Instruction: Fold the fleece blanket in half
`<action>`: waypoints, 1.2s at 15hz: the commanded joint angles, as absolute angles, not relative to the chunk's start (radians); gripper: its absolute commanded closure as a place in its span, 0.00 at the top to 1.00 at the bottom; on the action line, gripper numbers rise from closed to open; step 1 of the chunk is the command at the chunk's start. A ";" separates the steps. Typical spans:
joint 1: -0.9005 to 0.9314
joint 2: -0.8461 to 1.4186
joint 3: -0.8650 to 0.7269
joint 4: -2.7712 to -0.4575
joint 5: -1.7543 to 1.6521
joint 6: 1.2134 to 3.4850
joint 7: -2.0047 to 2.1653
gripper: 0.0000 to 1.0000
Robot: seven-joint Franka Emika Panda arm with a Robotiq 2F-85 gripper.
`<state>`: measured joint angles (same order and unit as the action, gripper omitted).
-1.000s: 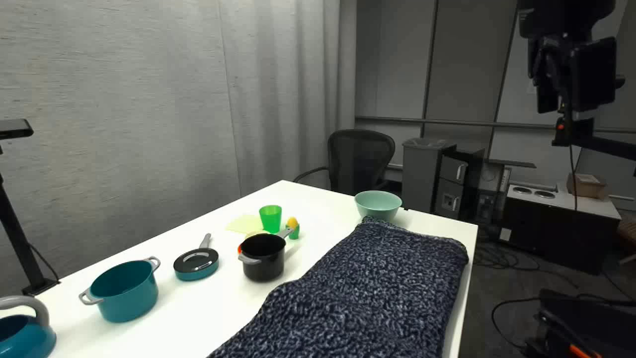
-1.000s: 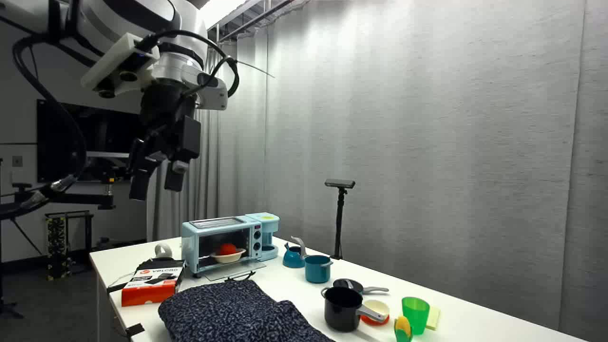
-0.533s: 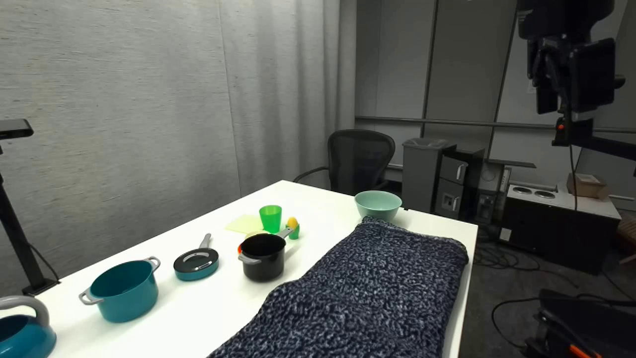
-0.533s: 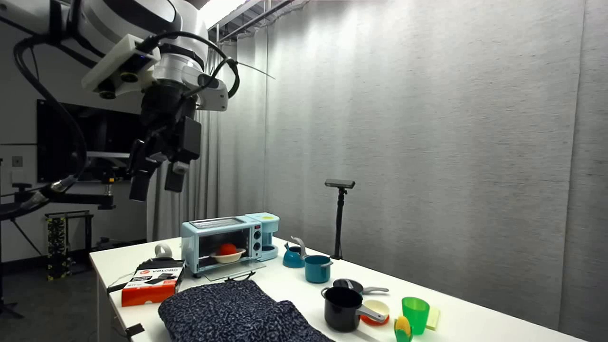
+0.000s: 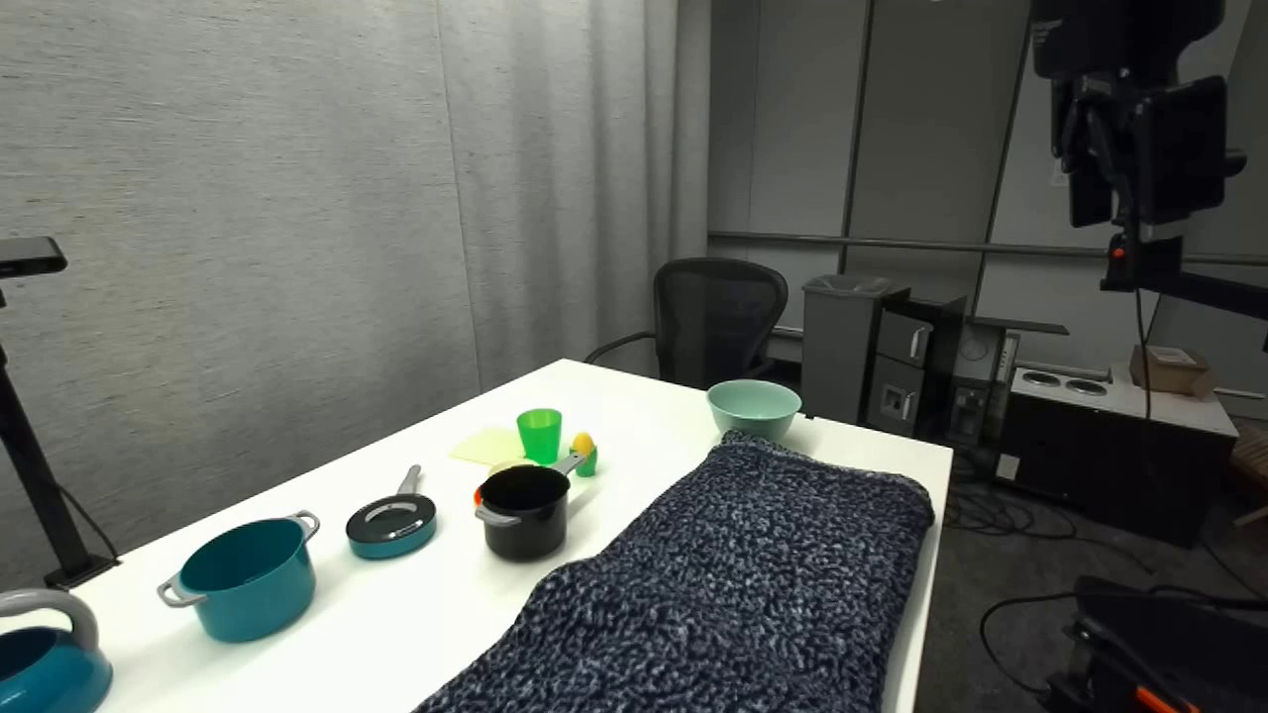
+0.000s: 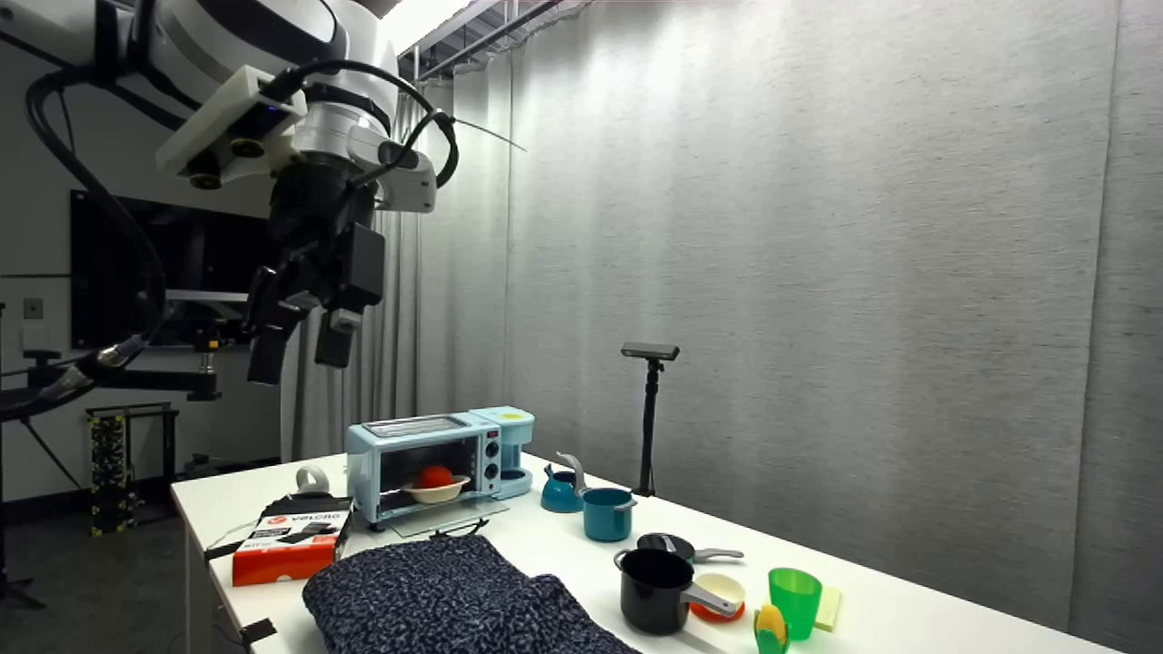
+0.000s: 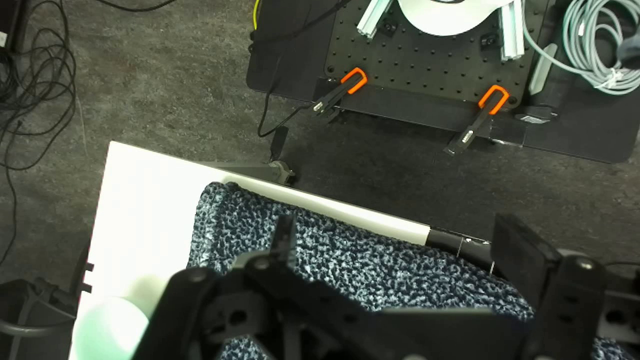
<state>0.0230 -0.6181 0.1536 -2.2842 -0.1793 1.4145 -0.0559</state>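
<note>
The fleece blanket (image 5: 753,584), dark navy and black speckled, lies along one long edge of the white table. In an exterior view (image 6: 436,590) a raised ridge crosses it near the bottom of the frame, and part is cut off. How many layers it has I cannot tell. My gripper (image 6: 300,354) is open and empty, high above the table, its fingers pointing down. It also shows at the upper right in an exterior view (image 5: 1129,188). In the wrist view my gripper's fingers (image 7: 400,245) are wide apart, with the blanket (image 7: 350,265) well below them, not touching.
A mint bowl (image 5: 755,408) stands at the blanket's end. A black pot (image 5: 525,510), teal pot (image 5: 248,579), small pan (image 5: 391,525) and green cup (image 5: 540,436) stand beside it. A toaster oven (image 6: 418,468) and Velcro box (image 6: 291,540) stand at the blanket's other end.
The arm has shifted only very slightly. The gripper stays open, and the blanket and the other objects have not moved.
</note>
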 commanded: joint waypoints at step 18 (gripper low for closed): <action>-0.061 -0.313 -0.002 -2.205 -0.161 1.833 0.164 1.00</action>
